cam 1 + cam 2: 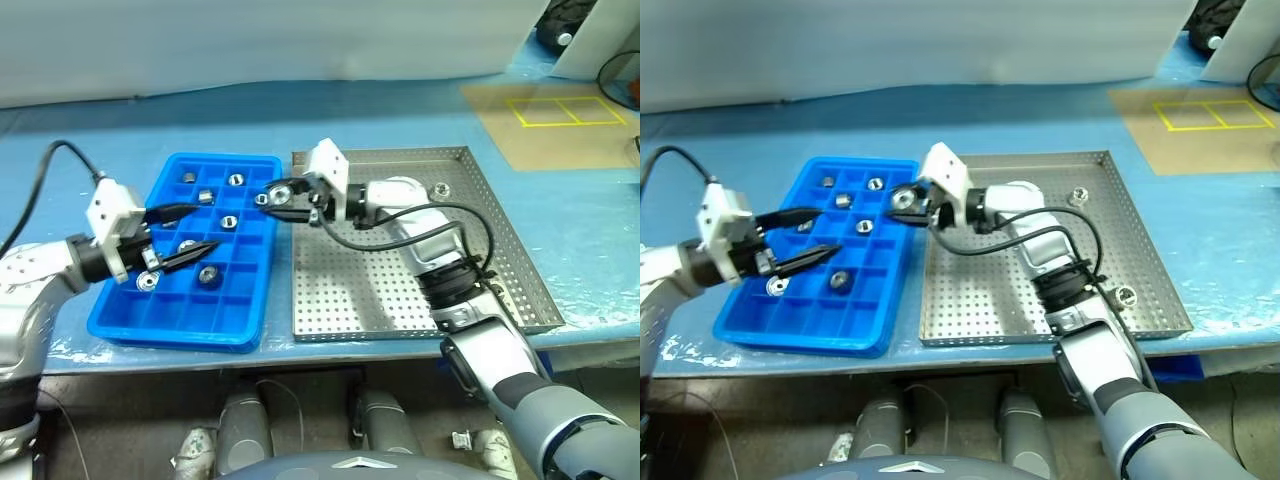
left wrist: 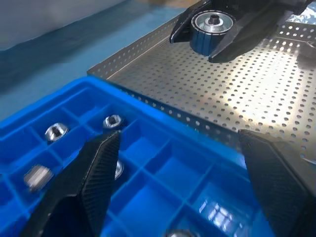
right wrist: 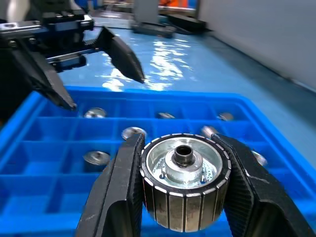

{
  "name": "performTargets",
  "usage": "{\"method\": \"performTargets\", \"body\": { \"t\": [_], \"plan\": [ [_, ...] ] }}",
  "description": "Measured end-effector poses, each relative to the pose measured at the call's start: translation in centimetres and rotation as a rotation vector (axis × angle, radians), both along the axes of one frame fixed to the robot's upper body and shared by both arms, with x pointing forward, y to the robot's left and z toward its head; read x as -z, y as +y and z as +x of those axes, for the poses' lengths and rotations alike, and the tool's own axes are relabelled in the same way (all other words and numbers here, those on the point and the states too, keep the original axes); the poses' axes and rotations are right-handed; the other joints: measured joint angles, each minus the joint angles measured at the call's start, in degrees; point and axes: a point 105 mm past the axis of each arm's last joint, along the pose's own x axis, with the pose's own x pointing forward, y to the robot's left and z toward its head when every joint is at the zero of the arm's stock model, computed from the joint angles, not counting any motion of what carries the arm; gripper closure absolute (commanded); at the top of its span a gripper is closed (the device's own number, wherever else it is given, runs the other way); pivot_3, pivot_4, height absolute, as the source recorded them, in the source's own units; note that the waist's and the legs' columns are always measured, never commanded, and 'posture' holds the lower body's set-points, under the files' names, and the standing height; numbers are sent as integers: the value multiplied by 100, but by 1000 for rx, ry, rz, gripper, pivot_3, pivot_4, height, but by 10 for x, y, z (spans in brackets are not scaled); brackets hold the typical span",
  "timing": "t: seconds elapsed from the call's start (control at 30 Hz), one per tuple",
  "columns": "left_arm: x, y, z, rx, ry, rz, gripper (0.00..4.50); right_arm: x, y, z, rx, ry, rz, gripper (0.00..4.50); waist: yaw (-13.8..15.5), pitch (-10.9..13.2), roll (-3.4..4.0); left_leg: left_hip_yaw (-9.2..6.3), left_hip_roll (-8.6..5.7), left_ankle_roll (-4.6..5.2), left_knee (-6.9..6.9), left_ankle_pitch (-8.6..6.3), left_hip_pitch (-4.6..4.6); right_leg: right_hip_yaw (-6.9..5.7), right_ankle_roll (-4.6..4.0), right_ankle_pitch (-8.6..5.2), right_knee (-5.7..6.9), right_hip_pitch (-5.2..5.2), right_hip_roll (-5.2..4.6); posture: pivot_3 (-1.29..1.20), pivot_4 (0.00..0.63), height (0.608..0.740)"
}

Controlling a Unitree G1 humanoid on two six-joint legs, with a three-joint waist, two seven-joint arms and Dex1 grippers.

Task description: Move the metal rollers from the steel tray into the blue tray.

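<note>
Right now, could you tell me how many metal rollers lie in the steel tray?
2 metal rollers: one near the steel tray's far right corner, one by its right rim, nearer the robot. The right arm may hide others.

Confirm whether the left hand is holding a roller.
No. The left hand hangs open over the blue tray, nothing between its fingers; the right hand grips a roller.

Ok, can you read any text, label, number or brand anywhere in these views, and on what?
None: no readable words, numbers or brand marks.
Only sign: yellow outlined boxes, without lettering, on the tan sheet beyond the steel tray.
The blue tray and the held roller carry no legible marking.
</note>
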Motion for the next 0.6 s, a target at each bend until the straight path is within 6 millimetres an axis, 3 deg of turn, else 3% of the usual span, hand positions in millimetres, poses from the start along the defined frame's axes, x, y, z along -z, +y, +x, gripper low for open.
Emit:
{"method": "performTargets", "body": {
  "t": [0.2, 0.33, 0.6],
  "plan": [
    [-3, 14, -42, -92, 48, -7, 481, 9, 49, -17, -164, 43, 7, 2825, 333, 3, -9, -20, 10, -23, -62, 14, -4, -55, -34, -21, -11, -3, -1, 343, 150, 740],
    [2, 16, -60, -140, 72, -25, 481, 25, 70, -24, -213, 85, -5, 2825, 523, 3, -8, -30, 12, -28, -75, 16, -8, -65, -41, -32, -15, -3, 0, 395, 150, 740],
    [10, 12, -76, -197, 92, -46, 481, 60, 78, -32, -258, 142, -106, 2825, 772, 4, -5, -40, 12, -29, -79, 15, -8, -67, 2, -57, -14, -4, 1, 408, 150, 740]
  ]
}}
